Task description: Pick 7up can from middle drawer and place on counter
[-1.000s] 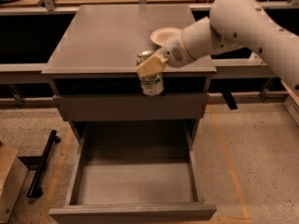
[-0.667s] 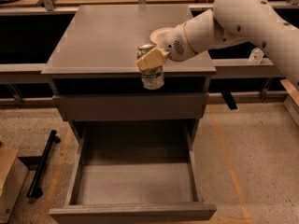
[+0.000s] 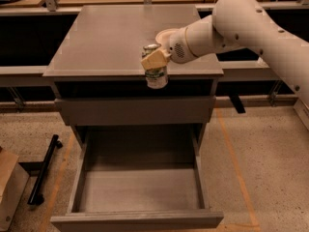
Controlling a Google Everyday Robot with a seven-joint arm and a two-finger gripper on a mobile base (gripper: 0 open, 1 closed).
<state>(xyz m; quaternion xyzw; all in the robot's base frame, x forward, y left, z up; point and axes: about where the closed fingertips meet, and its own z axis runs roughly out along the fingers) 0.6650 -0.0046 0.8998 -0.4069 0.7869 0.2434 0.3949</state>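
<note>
**One can [image 3: 157, 78] gripped at the counter [image 3: 106, 37] edge**

The hand [image 3: 154, 60] is clamped on the can's upper half, holding it upright. Green marks show on the label; no writing is legible. A white bowl [image 3: 163, 33] sits just behind the hand. Below, the drawer [image 3: 140, 190] stands open.

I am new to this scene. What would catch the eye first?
The white robot arm reaches in, and its gripper is shut on a small silvery-white, green-marked can, held at the front edge of the broad grey counter. Below, the deep grey drawer stands pulled wide open.
</note>
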